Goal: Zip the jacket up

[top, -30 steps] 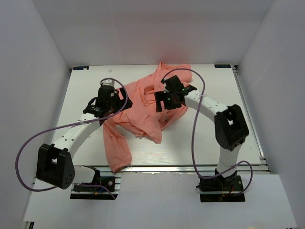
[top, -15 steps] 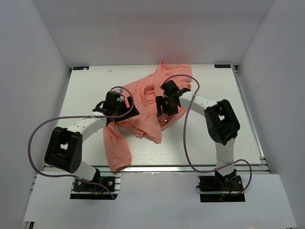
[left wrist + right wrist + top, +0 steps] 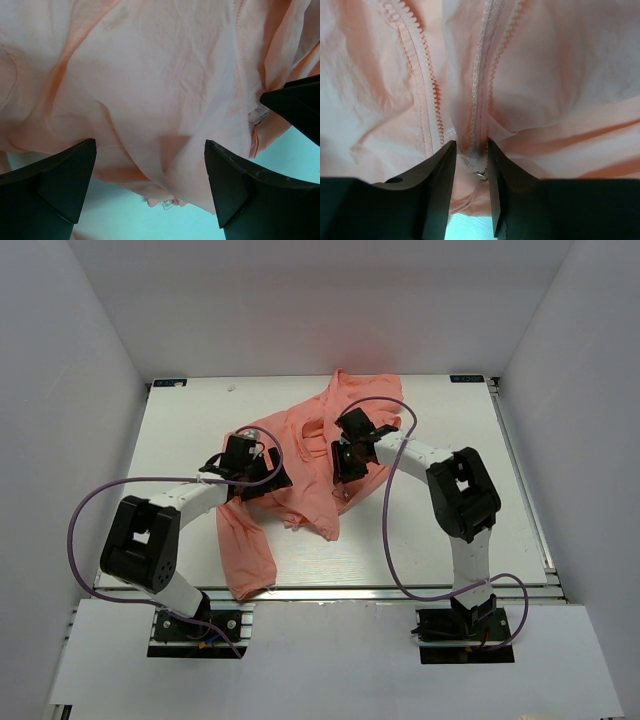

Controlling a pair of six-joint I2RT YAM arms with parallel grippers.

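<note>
Where bunched at the middle of the table [image 3: 450, 530], reads as one wrinkled heap: jacket [image 3: 300, 465], salmon-pink, one sleeve [image 3: 245, 560] trailing toward the near edge. Both arms bent inward over it.

Left gripper [image 3: 150, 155]: hangs low over plain fabric at the heap's left side, jaws released and spread wide, nothing clasped between them.

Right gripper [image 3: 471, 150]: sits on the heap's right half with jaws drawn close, still closing around a raised fold of the jacket. Between the fingers, not yet held, the lower end of a zipper strip [image 3: 482, 75] — two rows of teeth lying close together, creases fanning out from it. Small metal piece [image 3: 479, 174] just under the fold, between the fingertips. Separate row of teeth [image 3: 420, 80] beside the strip, to its left in the wrist view.
</note>
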